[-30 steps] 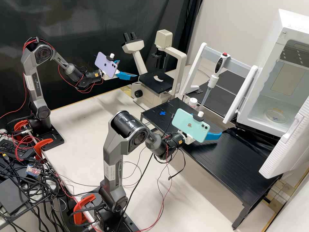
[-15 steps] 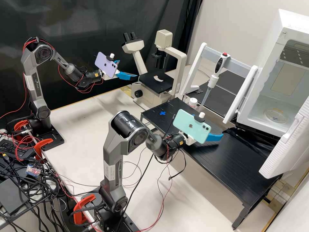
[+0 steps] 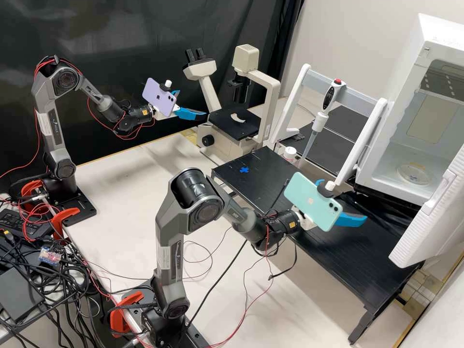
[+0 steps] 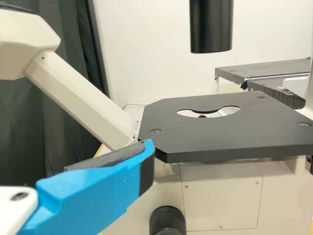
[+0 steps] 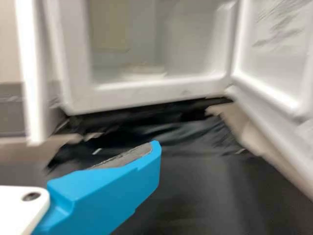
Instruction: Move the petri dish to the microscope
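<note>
Petri dish (image 3: pixel 414 175): one, flat on the floor of the white cabinet (image 3: pixel 386 166), far right; door (image 3: pixel 427 227) swung wide, presumably for access. Right gripper (image 3: pixel 349 205): spread, holding nothing, above the black platform (image 3: pixel 333 256), probably readied for the dish. Left gripper (image 3: pixel 193 104): likewise parted and unladen, beside the microscope (image 3: pixel 249 128), far left of the platform, the dish's destination.

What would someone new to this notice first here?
Probably the purple phone clipped to the left arm, near the microscope, and the mint-green phone clipped to the right arm, over the long black table. Next might come the big open white cabinet at the high view's right, with a small round clear dish sitting on its floor.
</note>
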`<move>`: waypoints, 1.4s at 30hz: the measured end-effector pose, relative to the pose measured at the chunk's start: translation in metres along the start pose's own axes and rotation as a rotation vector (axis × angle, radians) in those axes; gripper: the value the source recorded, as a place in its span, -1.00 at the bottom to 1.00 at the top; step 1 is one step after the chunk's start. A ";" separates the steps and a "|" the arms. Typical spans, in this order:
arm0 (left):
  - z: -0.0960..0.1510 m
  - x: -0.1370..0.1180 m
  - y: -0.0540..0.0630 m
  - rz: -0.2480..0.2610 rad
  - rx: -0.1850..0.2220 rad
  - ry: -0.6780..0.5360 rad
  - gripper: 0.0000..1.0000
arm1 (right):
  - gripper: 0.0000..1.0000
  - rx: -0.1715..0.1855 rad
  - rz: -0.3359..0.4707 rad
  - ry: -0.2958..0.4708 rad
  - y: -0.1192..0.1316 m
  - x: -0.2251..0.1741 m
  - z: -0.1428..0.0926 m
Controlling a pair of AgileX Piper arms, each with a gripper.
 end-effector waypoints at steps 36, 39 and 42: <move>0.000 0.000 0.000 0.000 0.000 0.000 1.00 | 1.00 -0.007 0.107 -0.026 0.065 0.174 -0.010; 0.000 0.000 0.000 0.000 0.000 0.000 1.00 | 1.00 0.008 0.067 -0.004 0.062 0.184 -0.011; 0.000 0.000 0.000 0.000 0.000 0.000 1.00 | 1.00 0.015 0.024 0.008 0.057 0.194 -0.013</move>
